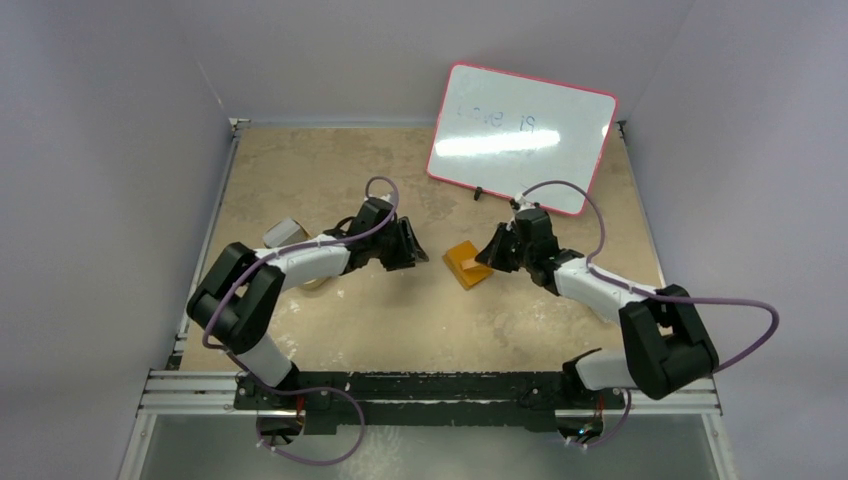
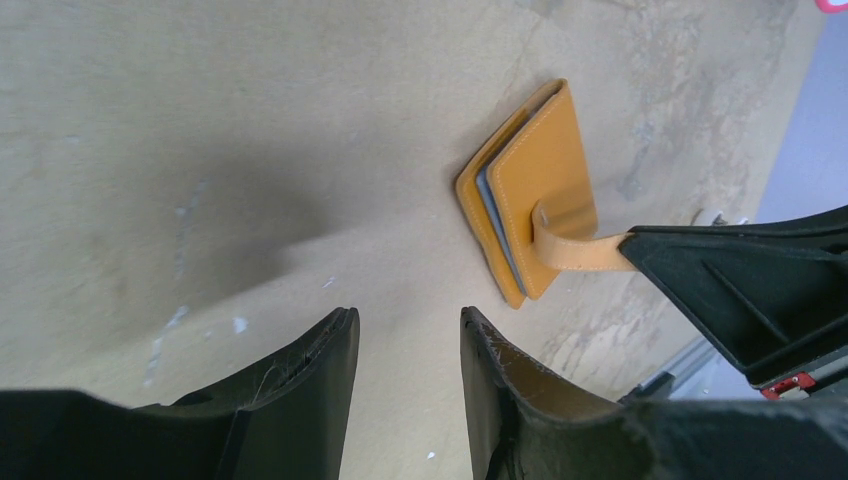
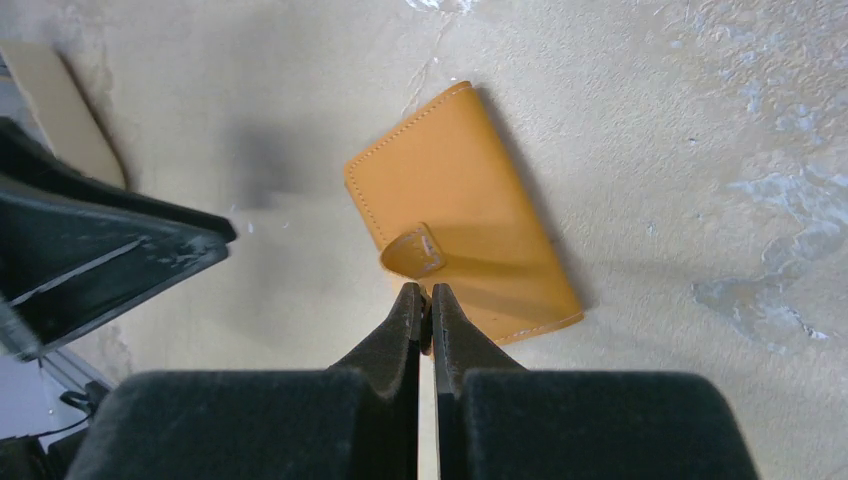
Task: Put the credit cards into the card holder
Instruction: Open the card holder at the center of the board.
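- Presently, the card holder (image 2: 545, 170) is found lying nearly closed on the table (image 2: 200, 150), between the two grippers; its long axis runs diagonally, ahead and rightward of the left gripper (image 2: 408, 320).
- The right gripper (image 3: 424, 296) is nearer; its fingers are pressed together on the snap tab (image 3: 412, 252); the left gripper's fingers are held apart, empty.
- Counted: one card holder; one pale blue credit card (image 2: 494, 214) edge between the covers; further cards cannot be told.
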`<state>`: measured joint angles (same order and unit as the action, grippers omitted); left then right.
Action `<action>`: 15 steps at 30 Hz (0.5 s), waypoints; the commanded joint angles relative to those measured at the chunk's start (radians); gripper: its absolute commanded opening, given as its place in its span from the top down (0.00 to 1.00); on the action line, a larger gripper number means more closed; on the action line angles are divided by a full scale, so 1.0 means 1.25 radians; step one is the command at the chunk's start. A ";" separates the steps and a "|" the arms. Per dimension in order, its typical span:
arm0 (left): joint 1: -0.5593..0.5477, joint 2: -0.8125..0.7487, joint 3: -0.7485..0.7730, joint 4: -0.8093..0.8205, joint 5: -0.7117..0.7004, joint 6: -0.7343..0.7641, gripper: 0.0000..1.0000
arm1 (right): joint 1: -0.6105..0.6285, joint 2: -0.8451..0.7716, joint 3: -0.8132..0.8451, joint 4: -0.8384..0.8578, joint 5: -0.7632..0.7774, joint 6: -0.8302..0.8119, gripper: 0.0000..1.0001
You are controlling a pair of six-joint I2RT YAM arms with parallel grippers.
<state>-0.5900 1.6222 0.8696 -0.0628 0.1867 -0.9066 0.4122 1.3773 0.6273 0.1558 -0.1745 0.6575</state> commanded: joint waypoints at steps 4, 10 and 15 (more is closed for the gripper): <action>-0.003 0.032 -0.006 0.151 0.038 -0.065 0.58 | 0.001 -0.063 0.034 0.008 -0.090 -0.041 1.00; 0.031 -0.023 0.014 0.042 -0.021 -0.041 0.58 | 0.116 -0.082 0.056 0.029 -0.133 0.062 1.00; 0.064 -0.079 0.024 -0.061 -0.062 0.006 0.59 | 0.124 -0.078 0.052 0.116 -0.216 0.150 1.00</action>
<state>-0.5385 1.6112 0.8574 -0.0490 0.1722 -0.9504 0.5682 1.2945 0.6491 0.1986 -0.3424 0.7422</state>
